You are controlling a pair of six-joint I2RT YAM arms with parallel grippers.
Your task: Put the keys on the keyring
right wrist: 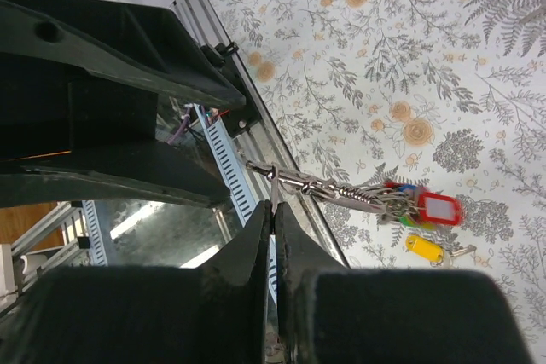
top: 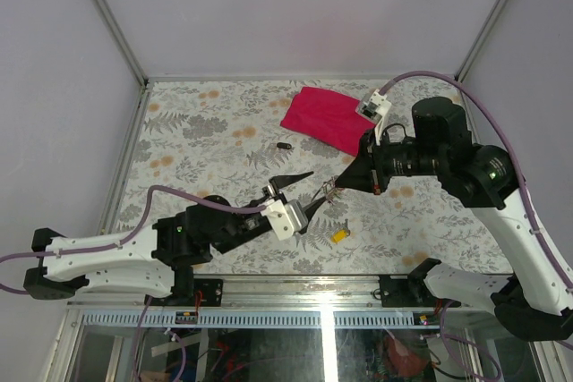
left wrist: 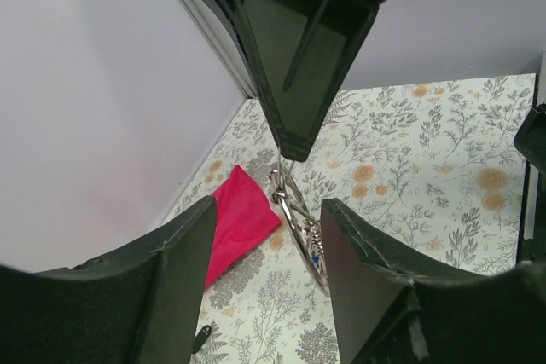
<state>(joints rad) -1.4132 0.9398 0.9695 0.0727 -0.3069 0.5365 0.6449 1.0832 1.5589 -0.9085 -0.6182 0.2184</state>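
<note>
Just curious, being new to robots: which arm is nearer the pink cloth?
Right. The right arm sits just beside the cloth; the left arm is nearer the table's front, well short.

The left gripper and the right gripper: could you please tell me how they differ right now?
The left gripper is open; the right gripper is shut. The left gripper holds nothing, its fingers either side of the keyring; the right gripper pinches that keyring above the table. Both face each other.

The keyring [left wrist: 299,221] hangs in the left hand's [left wrist: 269,210] gap; the right hand [left wrist: 290,144] holds it from straight ahead.
</note>
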